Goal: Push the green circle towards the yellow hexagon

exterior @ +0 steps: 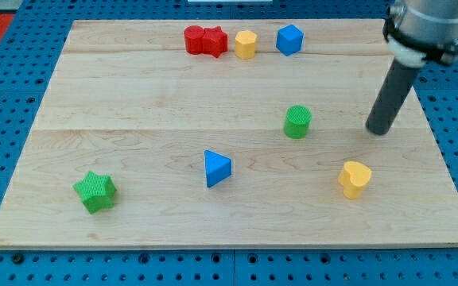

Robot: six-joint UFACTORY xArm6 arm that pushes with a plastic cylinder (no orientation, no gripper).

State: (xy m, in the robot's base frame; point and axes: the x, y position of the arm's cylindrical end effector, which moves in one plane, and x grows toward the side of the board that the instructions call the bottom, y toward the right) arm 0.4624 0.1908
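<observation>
My tip (pixel 378 131), a rod with no hand to open, is sitting right of the green circle (pixel 297 121), likely getting behind it for pushing toward the yellow hexagon (pixel 246 44).

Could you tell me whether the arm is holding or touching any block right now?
Nothing is held: my tip rests on the bare wooden board, apart from the green circle at its left.

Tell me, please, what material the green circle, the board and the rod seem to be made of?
Green circle: probably plastic, matte, with fine ridges on its side, maybe 3D-printed.
Board: light wood, smooth; grain and plank seams show.
Rod: dark and matte, perhaps plastic or rubber, hard to tell; my tip rests to the view's right of the green circle, apart from it.
</observation>
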